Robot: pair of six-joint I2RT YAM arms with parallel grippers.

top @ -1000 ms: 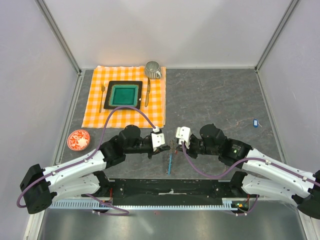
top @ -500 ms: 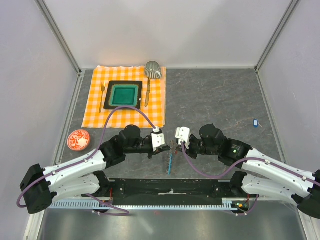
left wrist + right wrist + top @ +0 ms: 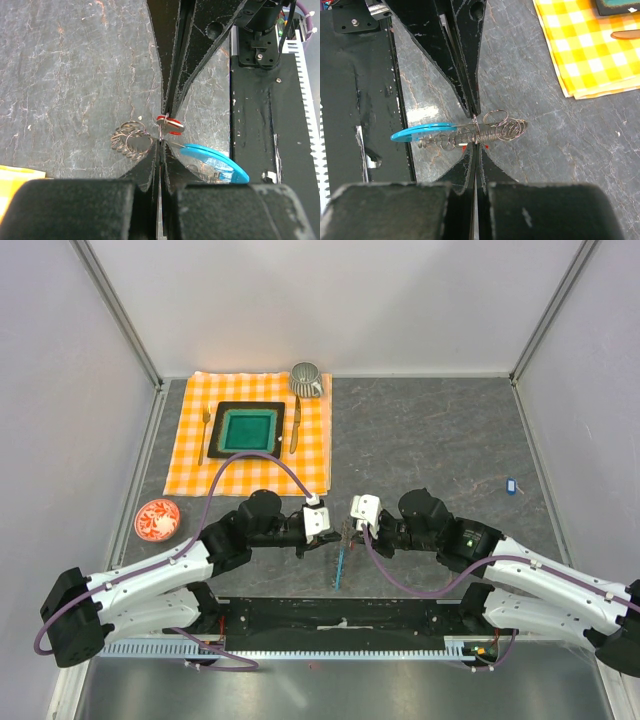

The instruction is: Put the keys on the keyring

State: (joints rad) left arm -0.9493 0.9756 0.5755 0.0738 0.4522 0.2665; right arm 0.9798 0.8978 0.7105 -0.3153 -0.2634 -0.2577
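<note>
Both grippers meet tip to tip over the grey table near its front edge. My left gripper (image 3: pixel 334 529) (image 3: pixel 161 142) is shut on a thin wire of the keyring (image 3: pixel 131 142) (image 3: pixel 496 130), a bunched metal coil. The keyring's light-blue strip (image 3: pixel 216 162) (image 3: pixel 419 132) (image 3: pixel 341 564) hangs toward the arm bases. My right gripper (image 3: pixel 352 529) (image 3: pixel 477 146) is shut on the red key (image 3: pixel 170 125), pressed against the coil; red bits (image 3: pixel 464 148) show beside its fingertips. The blue key (image 3: pixel 510 483) lies alone at the far right of the table.
An orange checked cloth (image 3: pixel 190 455) at the back left carries a green plate (image 3: pixel 247 428), a fork (image 3: pixel 205 433), a knife (image 3: pixel 296 425) and a cup (image 3: pixel 306 378). A red-patterned saucer (image 3: pixel 157 519) sits at the left. The black base rail (image 3: pixel 340 615) runs along the near edge.
</note>
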